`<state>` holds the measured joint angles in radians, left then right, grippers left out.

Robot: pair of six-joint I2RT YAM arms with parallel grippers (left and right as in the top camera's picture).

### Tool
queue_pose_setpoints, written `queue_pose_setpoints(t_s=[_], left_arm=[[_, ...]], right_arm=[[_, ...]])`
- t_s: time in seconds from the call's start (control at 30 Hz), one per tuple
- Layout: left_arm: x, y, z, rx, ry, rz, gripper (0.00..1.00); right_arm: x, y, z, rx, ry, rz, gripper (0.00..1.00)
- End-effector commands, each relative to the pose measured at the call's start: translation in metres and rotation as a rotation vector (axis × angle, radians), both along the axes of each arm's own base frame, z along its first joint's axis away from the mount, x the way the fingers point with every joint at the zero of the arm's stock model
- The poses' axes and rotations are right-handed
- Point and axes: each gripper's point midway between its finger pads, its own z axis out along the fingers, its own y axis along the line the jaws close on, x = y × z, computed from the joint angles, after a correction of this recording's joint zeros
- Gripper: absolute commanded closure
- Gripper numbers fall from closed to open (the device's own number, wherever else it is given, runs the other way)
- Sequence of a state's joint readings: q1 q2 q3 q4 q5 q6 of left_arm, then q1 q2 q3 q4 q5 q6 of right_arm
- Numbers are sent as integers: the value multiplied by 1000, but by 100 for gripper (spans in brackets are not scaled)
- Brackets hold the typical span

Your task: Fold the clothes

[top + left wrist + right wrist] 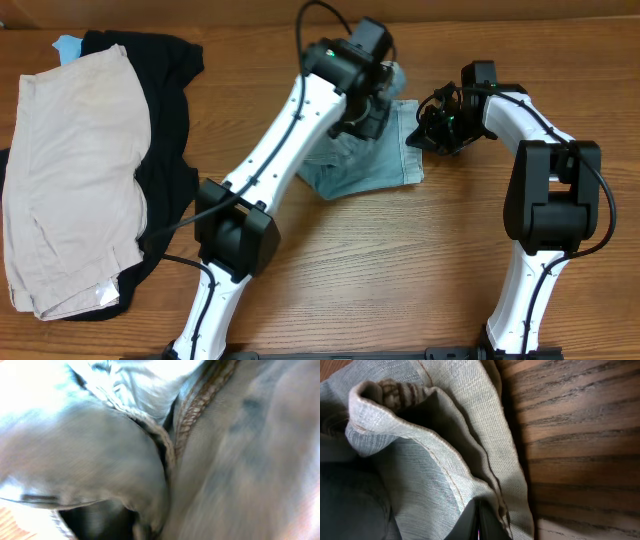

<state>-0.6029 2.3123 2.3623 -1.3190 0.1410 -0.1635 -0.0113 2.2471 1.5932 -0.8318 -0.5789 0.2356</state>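
Note:
The faded light-blue denim shorts (365,168) lie bunched at the table's middle back. My left gripper (368,118) is raised over their upper part. The left wrist view is blurred and filled with denim (100,445) and a stitched seam. A dark finger (135,527) shows at the bottom with cloth folded round it, but the gripper is opening. My right gripper (432,132) is at the shorts' right edge. In the right wrist view its two fingers (479,525) are pressed together on the hemmed denim (420,470).
Beige shorts (70,170) lie on a black garment (165,110) at the left of the wooden table (400,270). A bit of blue cloth (68,45) shows at the back left. Bare wood (580,435) lies right of the denim.

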Motion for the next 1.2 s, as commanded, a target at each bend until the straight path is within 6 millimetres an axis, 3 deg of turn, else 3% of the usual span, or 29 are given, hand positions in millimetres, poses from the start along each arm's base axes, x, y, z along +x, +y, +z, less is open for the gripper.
queue_pose_setpoints(t_s=[0.0,0.03,0.07,0.17,0.37,0.47,0.57,0.67,0.73,0.8,0.83,0.97,1.17], left_arm=[[-2,-4,20,-14,-43,53,23],[1,-1,20,-1,-55,76,3],[4,1,20,6,-64,91,0],[15,11,21,10,-87,121,0],[43,53,22,42,-110,217,0],[55,85,20,67,-101,278,0],[65,121,19,118,-103,341,0],[73,161,17,171,-94,413,0],[75,179,16,178,-81,447,0],[78,199,15,184,-69,485,0],[78,207,15,188,-60,502,0],[77,224,13,197,-42,532,0],[76,229,13,201,-35,540,0]], right_arm=[[-20,-8,-36,-86,100,2,96],[-19,-7,-34,-75,97,1,96],[-18,-7,-31,-60,92,-1,96],[-9,-13,-10,-28,66,-24,95],[15,-50,80,-30,-85,-99,85],[14,-64,119,-41,-145,-108,71],[4,-65,135,-44,-147,-99,56],[-11,-51,133,-44,-105,-41,38],[-19,-37,126,-48,-85,10,20],[-27,-24,115,-71,-59,44,13],[-31,-17,107,-101,-47,70,2],[-42,-9,81,-229,-2,84,0],[-51,-27,49,-472,59,-1,0]])
